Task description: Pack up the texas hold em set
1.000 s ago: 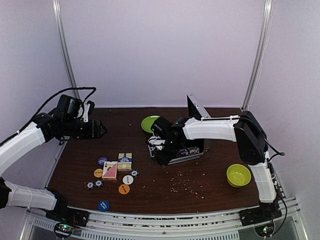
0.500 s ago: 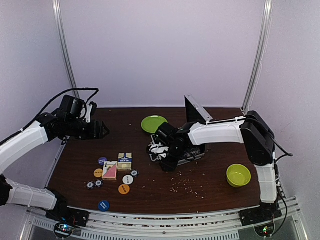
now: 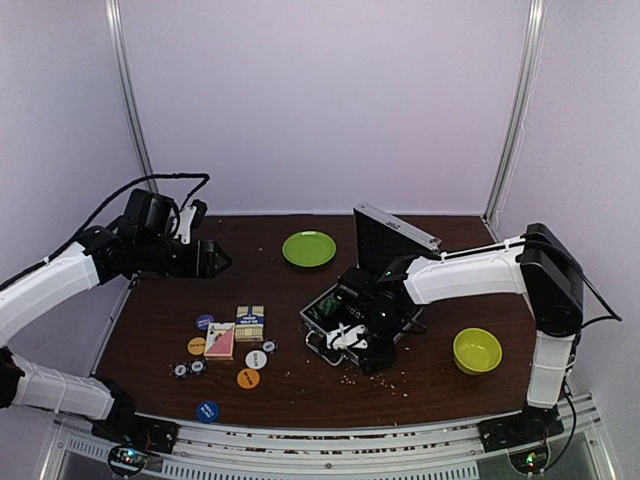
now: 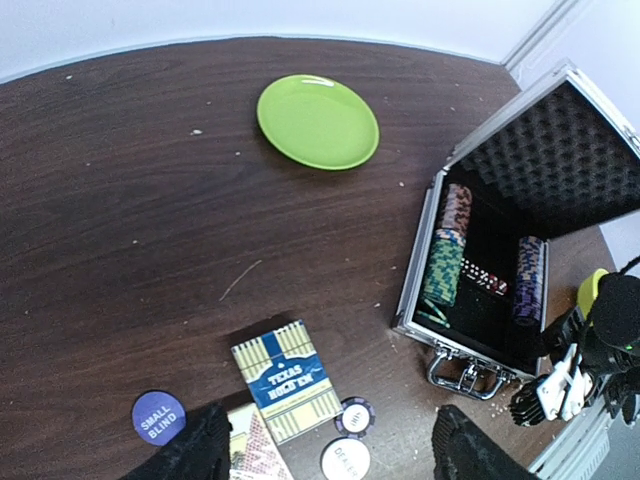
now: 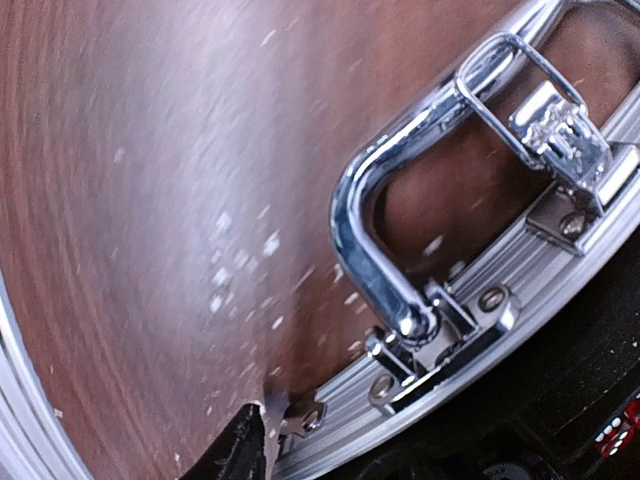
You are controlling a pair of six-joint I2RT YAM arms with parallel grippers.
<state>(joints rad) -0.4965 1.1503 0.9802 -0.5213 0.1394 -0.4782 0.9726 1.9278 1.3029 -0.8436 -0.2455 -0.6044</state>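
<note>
Heads up: your right gripper (image 3: 352, 338) is crowding the handle (image 5: 370, 230) of the case (image 4: 410, 290), and I can't tell how its jaws stand. Jerk it and the chips (image 4: 443, 265) could tip out. Left gripper (image 4: 335, 455) gapes wide, empty.

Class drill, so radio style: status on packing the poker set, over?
Left gripper open, empty, raised. Right gripper at case front rim, grip unclear. Case open, chips inside; decks, button discs loose on table. Green plate clear of case.
</note>
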